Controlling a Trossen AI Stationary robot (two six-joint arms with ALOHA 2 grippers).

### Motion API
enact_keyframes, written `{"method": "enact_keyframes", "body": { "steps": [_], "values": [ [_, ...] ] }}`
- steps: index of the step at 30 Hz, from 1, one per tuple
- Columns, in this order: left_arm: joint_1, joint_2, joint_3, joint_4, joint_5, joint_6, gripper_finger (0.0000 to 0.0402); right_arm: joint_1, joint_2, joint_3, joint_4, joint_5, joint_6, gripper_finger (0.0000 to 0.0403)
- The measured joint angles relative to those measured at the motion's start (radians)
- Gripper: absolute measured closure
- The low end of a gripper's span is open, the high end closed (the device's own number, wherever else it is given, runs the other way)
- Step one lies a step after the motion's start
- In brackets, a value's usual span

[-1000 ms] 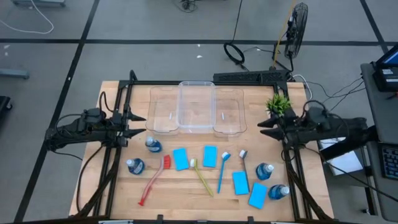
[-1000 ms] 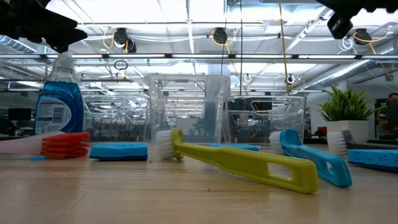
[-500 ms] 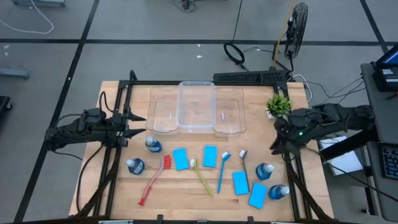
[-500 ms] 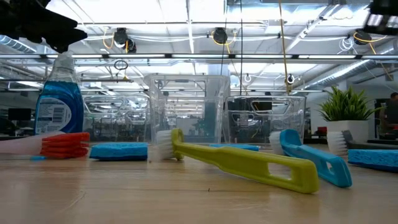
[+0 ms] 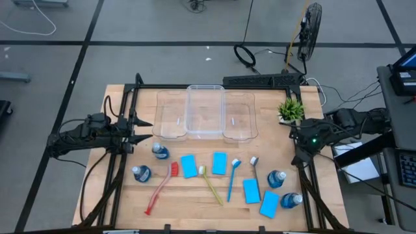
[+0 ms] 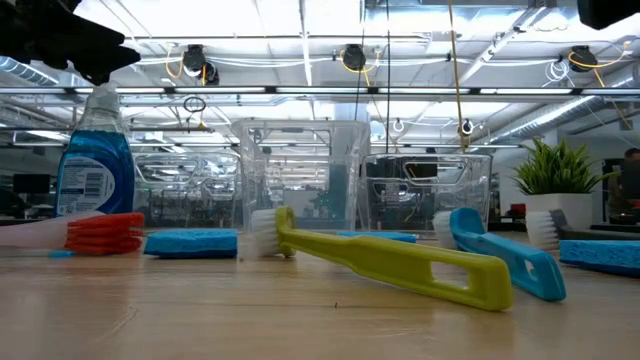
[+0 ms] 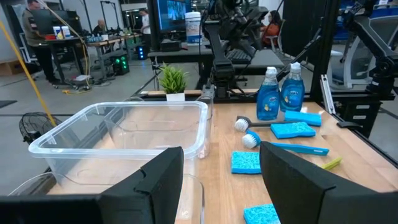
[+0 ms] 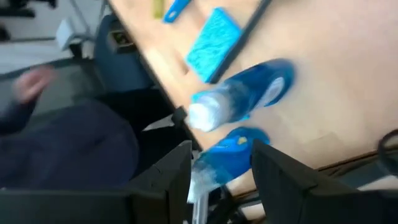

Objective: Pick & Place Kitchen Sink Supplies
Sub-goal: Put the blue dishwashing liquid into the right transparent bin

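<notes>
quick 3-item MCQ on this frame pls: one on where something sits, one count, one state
1. Where does the small green potted plant stand?
A. at the table's right edge, beside the clear plastic bins
B. between the brushes
C. inside a bin

2. How many flat light-blue rectangular sponges lie on the wooden table?
A. two
B. four
C. six

3. What are the bins holding?
A. bottles
B. sponges
C. nothing that shows

Key:
1 A: the high view shows the plant on the tabletop just right of the bins.
2 B: two sponges lie mid-table, two more lower right by the small blue bottles.
3 C: from above only the wood shows through the bins, and every supply lies outside them.
</notes>
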Motion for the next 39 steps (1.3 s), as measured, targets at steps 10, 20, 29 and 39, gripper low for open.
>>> {"method": "enact_keyframes", "body": {
  "steps": [10, 20, 29, 39],
  "values": [
    [0.0, 0.0, 0.0, 0.0, 0.0, 0.0, 0.0188, 0.0, 0.002, 0.0, -0.238, 0.071, 0.123, 0.0252],
    [0.0, 0.0, 0.0, 0.0, 0.0, 0.0, 0.0188, 0.0, 0.007, 0.0, -0.229, 0.1, 0.152, 0.0252],
    [0.0, 0.0, 0.0, 0.0, 0.0, 0.0, 0.0188, 0.0, 0.041, 0.0, -0.223, 0.099, 0.115, 0.0252],
    [0.0, 0.0, 0.0, 0.0, 0.0, 0.0, 0.0188, 0.04, 0.134, 0.0, -0.08, 0.095, 0.014, 0.0252]
  ]
}}
